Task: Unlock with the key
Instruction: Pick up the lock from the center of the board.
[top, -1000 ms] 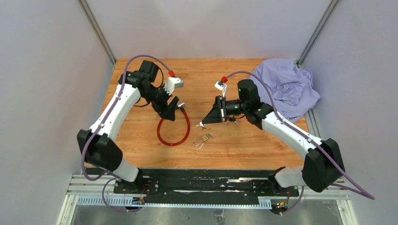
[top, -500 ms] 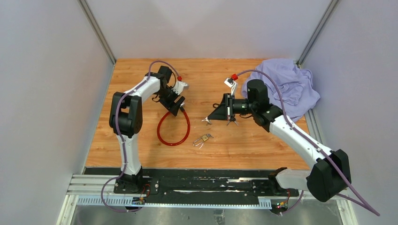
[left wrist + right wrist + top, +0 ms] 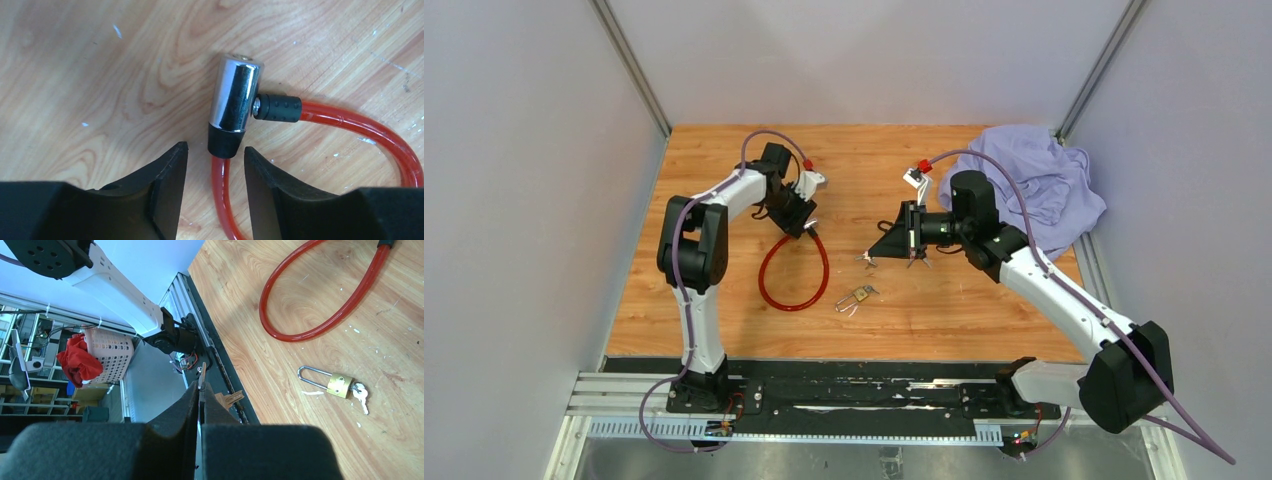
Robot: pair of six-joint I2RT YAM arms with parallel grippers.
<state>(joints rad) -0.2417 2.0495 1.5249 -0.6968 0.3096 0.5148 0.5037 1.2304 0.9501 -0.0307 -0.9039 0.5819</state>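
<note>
**Bracing the cable lock before the key goes in**

The step in hand looks like securing the lock body. The left fingers are standing spread, straddling the red cable just below the lock cylinder. There is a sliver of bench showing on each side, so they are not yet gripping anything.

The right fingers are pressing together on the key. Its tip is poking out past them and a second key is dangling just beside it. In the overhead view they are hovering well to the right of the cylinder and aiming roughly toward it.

The cylinder is lying flat on the bench. In the left wrist view its long axis is running almost straight away from the left fingers, leaning slightly to the right. Its black collar is facing them and its chrome end is pointing away. The cable's other end is entering the cylinder's right flank through a ribbed black sleeve.

A brass padlock, carrying its own key, is lying right of the cylinder and nearer the arm bases, and neither arm is touching it.

The next move probably calls for the left fingers to clamp the collar or the cable so the cylinder cannot roll. The key's blade then has to line up with the cylinder's axis and come in at the chrome end. Whether the keyway sits there I cannot tell, since that end is showing almost edge-on.
</note>
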